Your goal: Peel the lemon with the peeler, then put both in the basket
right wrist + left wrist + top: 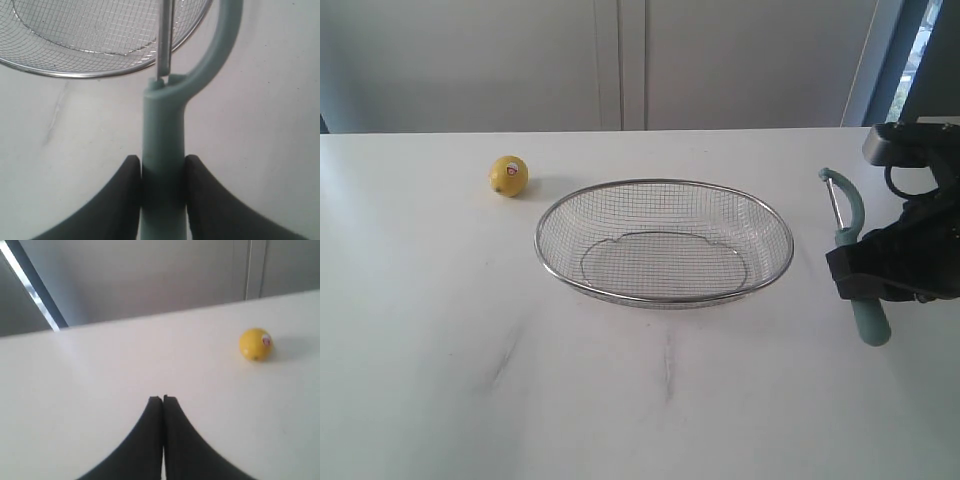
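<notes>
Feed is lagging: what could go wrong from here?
The lemon sits loose, apart from the shut left end effector; it could roll when touched.
The right end effector pinches the peeler by its handle alone; blade pressure might twist it.
Its head is close beside the basket and could snag.

Lemon (508, 176) (stickered) sits left of basket (665, 183), peeler (871, 320) right

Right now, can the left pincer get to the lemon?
Probably yes. Only bare table lies between the left pincer and the lemon, but it is shut and must open first.
</notes>
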Controlling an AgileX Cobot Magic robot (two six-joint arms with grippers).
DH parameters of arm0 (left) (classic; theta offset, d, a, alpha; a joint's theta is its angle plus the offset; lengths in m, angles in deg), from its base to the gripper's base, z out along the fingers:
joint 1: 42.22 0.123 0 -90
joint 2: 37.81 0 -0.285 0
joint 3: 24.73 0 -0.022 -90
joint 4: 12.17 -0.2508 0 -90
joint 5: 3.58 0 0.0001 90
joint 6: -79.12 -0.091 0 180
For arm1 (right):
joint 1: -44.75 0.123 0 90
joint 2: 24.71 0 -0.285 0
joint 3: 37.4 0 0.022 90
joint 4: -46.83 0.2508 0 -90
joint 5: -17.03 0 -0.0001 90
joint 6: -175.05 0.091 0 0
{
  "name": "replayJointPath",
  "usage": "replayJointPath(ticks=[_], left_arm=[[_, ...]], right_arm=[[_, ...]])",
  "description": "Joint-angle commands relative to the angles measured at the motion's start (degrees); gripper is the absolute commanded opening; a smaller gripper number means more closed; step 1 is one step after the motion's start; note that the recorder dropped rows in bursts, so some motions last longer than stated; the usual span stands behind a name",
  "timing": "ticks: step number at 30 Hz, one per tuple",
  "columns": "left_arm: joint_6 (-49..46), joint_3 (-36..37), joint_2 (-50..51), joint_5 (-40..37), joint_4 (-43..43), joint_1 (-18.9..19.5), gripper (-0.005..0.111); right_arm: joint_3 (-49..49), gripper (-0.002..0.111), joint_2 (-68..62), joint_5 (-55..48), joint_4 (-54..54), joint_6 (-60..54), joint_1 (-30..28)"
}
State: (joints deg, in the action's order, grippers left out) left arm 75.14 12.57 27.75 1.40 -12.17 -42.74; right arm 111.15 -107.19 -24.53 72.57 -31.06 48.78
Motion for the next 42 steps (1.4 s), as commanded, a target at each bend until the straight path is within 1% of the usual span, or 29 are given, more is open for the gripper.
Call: replayJointPath(ticks=[1,3,6,9,12,19,23,24,25,27,28,29,32,34,35,39,42], left_arm=[[2.7,-9.3,10.4,-15.2,0.0,-1.2,0.0],[2.1,-13.8,15.1,-21.6,1.1,-3.0,0.0],[-2.5,-21.0,21.0,-28.5,3.1,-6.7,0.0],[-5.2,-27.3,26.3,-32.1,3.6,-10.1,0.0],[-5.2,-33.2,32.2,-32.2,3.6,-11.5,0.0],[-5.3,-49.1,46.7,-31.6,7.1,-11.6,0.0],[-5.3,-54.6,53.2,-27.8,9.5,-11.6,0.0],[-5.3,-55.4,54.6,-26.4,9.6,-11.6,0.002],[-5.3,-56.1,55.8,-25.6,9.7,-11.6,0.006],[-5.3,-57.3,57.6,-24.8,10.2,-11.6,0.017],[-5.3,-57.8,58.6,-24.7,10.4,-11.6,0.026],[-5.3,-58.2,59.4,-24.2,10.4,-11.6,0.038],[-5.3,-58.4,61.5,-21.5,10.4,-12.0,0.08],[-5.7,-58.4,62.6,-19.1,10.0,-12.5,0.1],[-6.6,-58.4,63.5,-17.2,10.0,-13.3,0.105],[-7.4,-58.4,65.2,-13.6,9.8,-15.1,0.105],[-7.4,-58.4,66.5,-11.4,9.7,-15.5,0.105]], right_arm=[[0.4,0.0,0.5,0.5,0.1,-0.6,-0.1],[0.4,0.0,0.5,0.5,0.1,-0.6,-0.1],[0.4,0.0,0.5,0.5,0.1,-0.6,-0.1],[0.4,0.0,0.5,0.5,0.1,-0.6,-0.1],[0.4,0.0,0.5,0.5,0.1,-0.6,-0.1],[0.4,0.0,0.5,0.5,0.1,-0.6,-0.1],[0.4,0.0,0.5,0.5,0.1,-0.6,-0.1],[0.4,0.0,0.5,0.5,0.1,-0.6,-0.1],[0.4,0.0,0.5,0.5,0.1,-0.6,-0.1],[0.4,0.0,0.5,0.5,0.1,-0.6,-0.1],[0.4,0.0,0.5,0.5,0.1,-0.6,-0.1],[0.4,0.0,0.5,0.5,0.1,-0.6,-0.1],[0.4,0.0,0.5,0.5,0.1,-0.6,-0.1],[0.4,0.0,0.5,0.5,0.1,-0.6,-0.1],[0.4,0.0,0.5,0.5,0.1,-0.6,-0.1],[0.4,0.0,0.5,0.6,0.1,-0.6,-0.1],[0.4,0.0,0.5,0.6,0.1,-0.6,-0.1]])
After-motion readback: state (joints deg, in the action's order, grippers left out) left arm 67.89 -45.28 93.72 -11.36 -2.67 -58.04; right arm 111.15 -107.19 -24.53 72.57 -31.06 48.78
